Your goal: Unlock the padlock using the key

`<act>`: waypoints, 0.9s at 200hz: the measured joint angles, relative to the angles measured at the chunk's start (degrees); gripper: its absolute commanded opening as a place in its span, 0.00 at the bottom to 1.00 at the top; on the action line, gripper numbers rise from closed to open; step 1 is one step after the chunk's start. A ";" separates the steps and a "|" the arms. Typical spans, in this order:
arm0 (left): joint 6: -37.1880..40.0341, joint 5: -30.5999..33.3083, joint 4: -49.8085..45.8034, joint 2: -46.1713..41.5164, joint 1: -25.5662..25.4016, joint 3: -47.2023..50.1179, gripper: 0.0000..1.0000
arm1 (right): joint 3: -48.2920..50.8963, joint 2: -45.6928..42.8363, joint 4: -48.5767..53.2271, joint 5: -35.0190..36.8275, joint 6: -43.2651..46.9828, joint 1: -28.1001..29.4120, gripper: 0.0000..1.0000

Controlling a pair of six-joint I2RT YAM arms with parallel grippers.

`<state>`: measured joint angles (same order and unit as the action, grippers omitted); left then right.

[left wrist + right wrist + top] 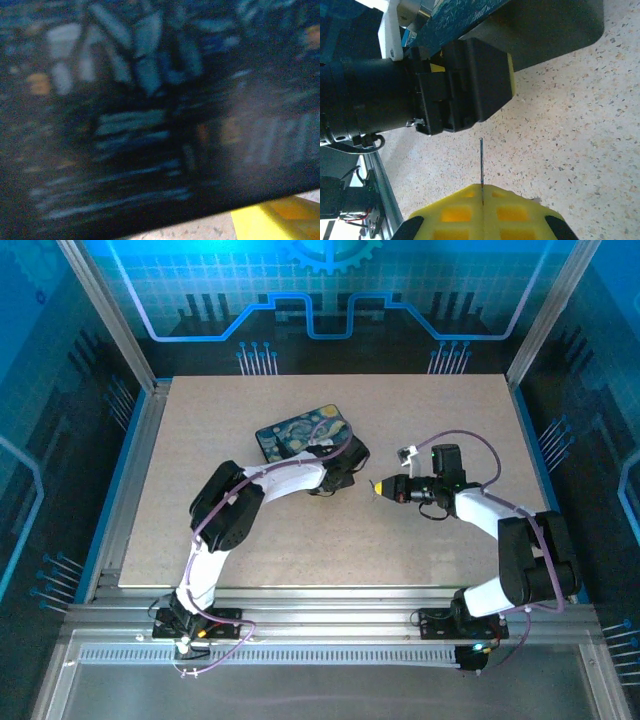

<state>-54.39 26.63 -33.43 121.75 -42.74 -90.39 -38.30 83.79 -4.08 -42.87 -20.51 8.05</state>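
L hand (348,462) at near-right corner of box (298,433); part open. L wrist cam: blurred blue-yellow lid (140,115) close up, one yellow finger (272,220) at lower right. Box dark, lies flat on table (250,540), lid on, contents hidden.

Key (481,162): thin dark blade, seen edge-on. Sticks straight out of R hand (482,212) over bare table, tip twd L hand, not touching it. R hand closed, yellow tips pinching key.
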 measured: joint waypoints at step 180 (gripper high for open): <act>4.57 15.15 13.27 2.38 -1.27 8.11 0.45 | 0.00 1.33 -3.72 -3.91 -0.68 -0.22 0.00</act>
<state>-49.82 41.78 -20.16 124.14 -44.01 -82.28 -38.30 85.12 -7.79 -46.78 -21.19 7.84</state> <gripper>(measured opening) 0.440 0.065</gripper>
